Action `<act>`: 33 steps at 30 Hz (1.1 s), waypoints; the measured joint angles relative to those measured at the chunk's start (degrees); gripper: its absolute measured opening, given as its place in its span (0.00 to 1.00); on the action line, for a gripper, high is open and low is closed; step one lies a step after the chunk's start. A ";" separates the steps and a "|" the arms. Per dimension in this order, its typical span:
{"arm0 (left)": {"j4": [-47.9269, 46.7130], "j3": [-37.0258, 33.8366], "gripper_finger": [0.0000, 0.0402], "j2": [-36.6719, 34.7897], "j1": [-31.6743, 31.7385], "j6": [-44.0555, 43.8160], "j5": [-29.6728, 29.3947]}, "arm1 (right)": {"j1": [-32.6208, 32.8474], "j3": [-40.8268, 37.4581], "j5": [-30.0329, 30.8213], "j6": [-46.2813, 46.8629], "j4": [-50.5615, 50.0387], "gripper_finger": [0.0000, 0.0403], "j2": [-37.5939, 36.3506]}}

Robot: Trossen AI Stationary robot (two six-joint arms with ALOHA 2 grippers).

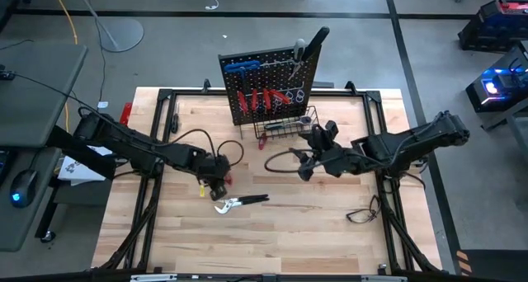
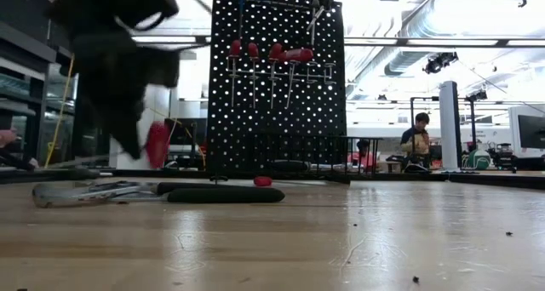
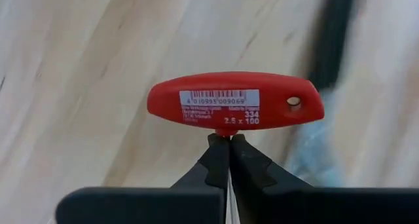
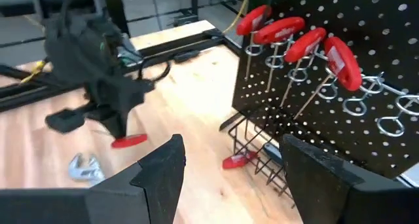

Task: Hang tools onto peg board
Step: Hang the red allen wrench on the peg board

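Item 1, left gripper (image 3: pixel 228 145): clenched on the thin shaft of a red T-handle hex key (image 3: pixel 234 105), handle crosswise just beyond the fingertips, label facing the wrist camera. In the high view it sits at 7 o'clock from the peg board (image 1: pixel 268 84), above the wooden table (image 1: pixel 330 224).

Item 2, right gripper (image 4: pixel 229 165): released, jaws part open, holding nothing; at 5 o'clock from the board, facing it.

Item 3, peg board: black, upright at the table's 12 o'clock edge; 4 red T-handle keys (image 4: pixel 298 37) hang in rings, blue-handled tools (image 1: pixel 242 66) upper left.

Item 4, wire basket (image 4: pixel 258 145): at the board's foot.

Item 5, pliers (image 1: pixel 239 203): flat on the table, 6 o'clock of the left gripper.
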 joint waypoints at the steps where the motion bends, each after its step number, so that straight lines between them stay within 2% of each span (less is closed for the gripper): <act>1: 1.60 0.74 0.00 -0.18 -0.18 0.05 -0.05 | 0.68 -0.01 0.04 0.17 -0.59 0.59 -0.51; 4: 7.72 3.44 0.00 -0.97 -0.56 0.51 -0.69 | 2.39 -0.01 0.17 1.47 -1.15 0.59 -2.26; 8: 16.64 7.82 0.00 -3.12 -0.58 6.23 -0.45 | 4.23 -0.01 -0.42 3.94 -0.61 0.59 -4.73; 11: 29.29 10.36 0.00 -4.76 -0.11 9.66 3.45 | 4.17 -0.01 -7.77 3.68 3.93 0.59 -5.28; 15: 44.17 13.66 0.00 -4.96 1.62 8.87 12.43 | 2.25 -0.01 -20.85 -2.92 16.59 0.59 -4.12; 18: 42.82 17.52 0.00 -4.10 2.50 8.56 16.41 | 1.24 -0.01 -25.22 -9.94 23.50 0.59 -2.55; 21: 34.49 22.04 0.00 -2.83 2.92 10.70 19.34 | 0.08 -0.01 -26.99 -14.65 25.69 0.59 -1.80; 24: 27.61 24.68 0.00 -0.90 3.00 12.35 20.34 | -0.97 -0.01 -32.17 -15.62 25.49 0.59 -0.91; 29: 28.04 25.36 0.00 0.04 3.41 12.49 20.79 | -0.91 -0.03 -37.16 -17.01 24.84 0.59 -0.27; 33: 28.05 25.31 0.00 0.55 4.35 11.73 20.77 | -0.93 -0.03 -37.73 -17.17 22.72 0.59 -0.26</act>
